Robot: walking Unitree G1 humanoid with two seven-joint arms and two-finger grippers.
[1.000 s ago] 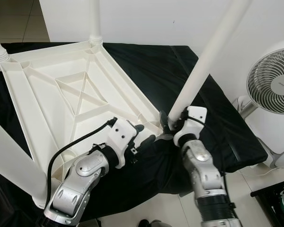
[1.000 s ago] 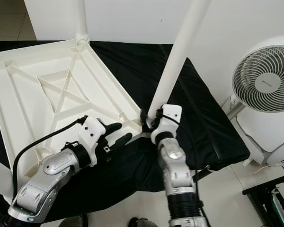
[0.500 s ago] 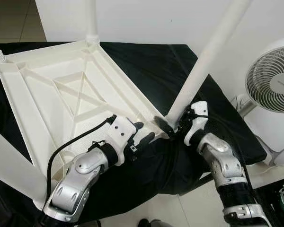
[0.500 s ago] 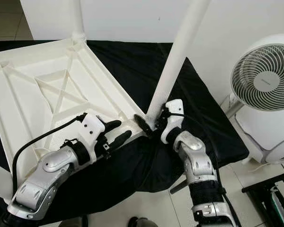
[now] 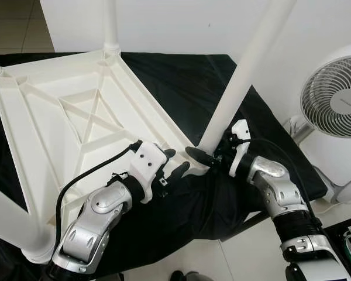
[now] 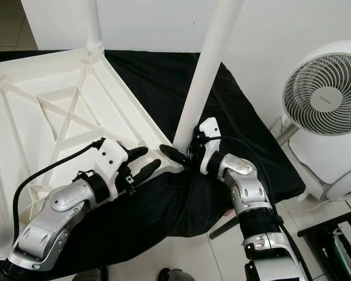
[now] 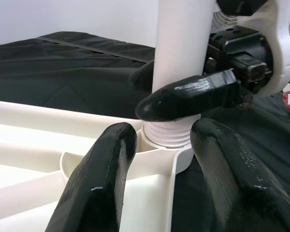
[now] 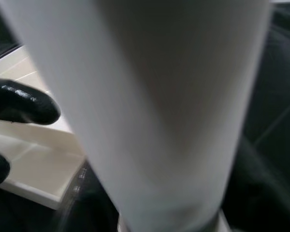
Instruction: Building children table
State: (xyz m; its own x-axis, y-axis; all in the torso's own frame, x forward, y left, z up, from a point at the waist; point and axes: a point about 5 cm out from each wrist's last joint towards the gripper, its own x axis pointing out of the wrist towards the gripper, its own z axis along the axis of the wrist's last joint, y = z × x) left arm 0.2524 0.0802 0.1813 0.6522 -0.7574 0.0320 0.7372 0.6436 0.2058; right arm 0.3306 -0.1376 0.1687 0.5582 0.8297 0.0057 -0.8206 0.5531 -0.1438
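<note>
while the white plastic table top lies upside down on a black cloth, its ribbed underside faces up and white legs rise from its corners. one leg stands at the far corner, and another leg stands at the near left corner. the leg at the near right corner is seated in its socket and leans up and away to the right. the right gripper is positioned at the base of this leg, just above the ribbed collar; its fingers are clamped around the leg, one on the near side and one behind it, as the left wrist view shows. in the right wrist view the leg stands directly before the camera, with the corner of the table top beside it. the left gripper is positioned at the rim of the table top just beside the same corner; its fingers are apart, one on each side of the corner socket, and whether they touch the plastic cannot be told. a white floor fan stands to the right of the cloth, against a white wall.
</note>
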